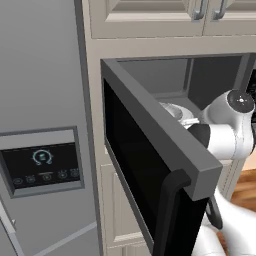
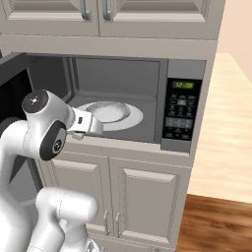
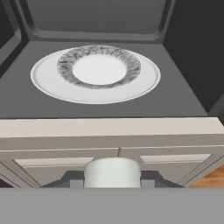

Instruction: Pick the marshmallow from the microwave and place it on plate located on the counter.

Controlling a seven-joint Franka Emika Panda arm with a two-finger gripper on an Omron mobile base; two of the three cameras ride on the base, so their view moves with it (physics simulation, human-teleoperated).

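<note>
Clamped between my fingers, the white marshmallow (image 3: pixel 112 172) sits right at my claw (image 3: pixel 112 183), just outside the open microwave (image 2: pixel 183 88) and in front of the pale cabinet edge under it. Ahead of me, inside the oven, a white bowl (image 3: pixel 99 66) with a grey patterned rim rests on the round turntable (image 3: pixel 52 85). Off to my left the black glass door (image 1: pixel 145 165) stands swung wide.
</note>
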